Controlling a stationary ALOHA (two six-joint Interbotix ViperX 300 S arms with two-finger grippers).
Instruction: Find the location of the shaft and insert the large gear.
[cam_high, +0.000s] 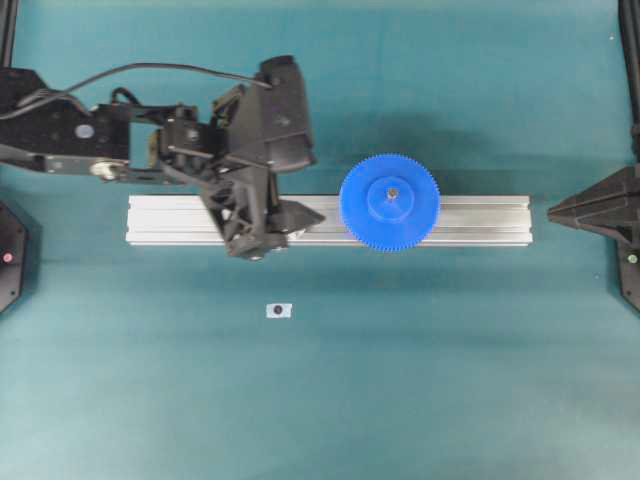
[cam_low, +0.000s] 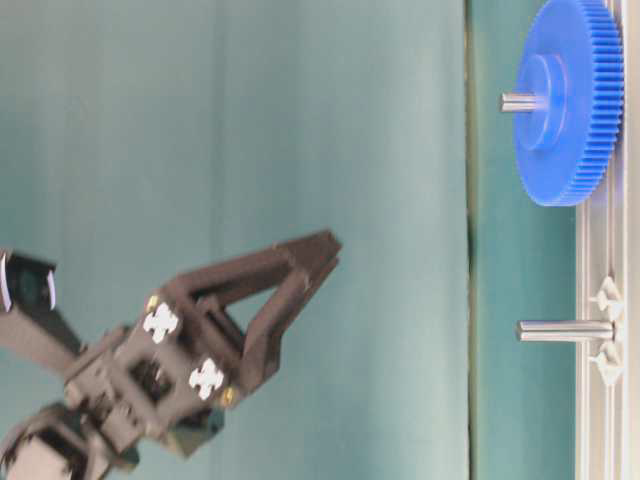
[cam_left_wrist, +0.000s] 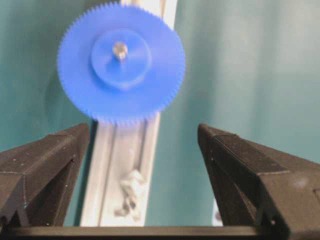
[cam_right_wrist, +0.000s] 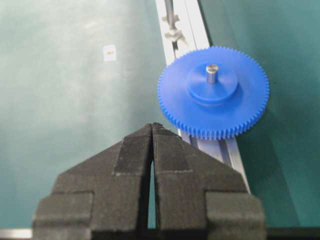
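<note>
The large gear (cam_high: 389, 201), a bright blue toothed disc, sits flat on the aluminium rail (cam_high: 480, 220). The shaft (cam_high: 392, 193) pokes up through its hub, as the table-level view shows with the shaft (cam_low: 522, 101) and the large gear (cam_low: 570, 100). My left gripper (cam_high: 290, 215) hangs open above the rail, left of the gear and clear of it, with nothing between its fingers. In the left wrist view the left gripper (cam_left_wrist: 144, 129) faces the gear (cam_left_wrist: 121, 62). My right gripper (cam_high: 555, 212) is shut and empty beyond the rail's right end. The right wrist view has the right gripper (cam_right_wrist: 152, 125) short of the gear (cam_right_wrist: 213, 92).
A second bare metal pin (cam_low: 565, 330) with a clear bracket (cam_low: 607, 300) stands on the rail left of the gear, below my left gripper. A small white sticker (cam_high: 279, 310) with a dark dot lies on the teal cloth in front of the rail.
</note>
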